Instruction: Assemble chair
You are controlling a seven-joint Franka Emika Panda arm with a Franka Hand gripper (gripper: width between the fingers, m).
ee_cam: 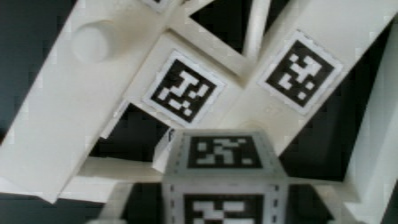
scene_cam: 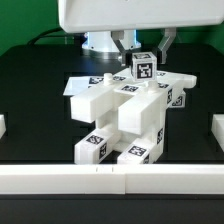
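Table [scene_cam: 30, 110]: black, white rails [scene_cam: 60, 178] at 6 o'clock.
Chair [scene_cam: 125, 115]: centre, bare table around it.
Gripper [scene_cam: 143, 50]: over chair's 12 o'clock; holding tagged block.

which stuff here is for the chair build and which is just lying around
For the job: joined chair parts, tagged block, gripper holding the block.
Just there: white edge rails, black table.

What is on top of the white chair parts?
A small tagged block, held in the gripper. Whether it rests on the chair parts cannot be seen; its underside is covered.
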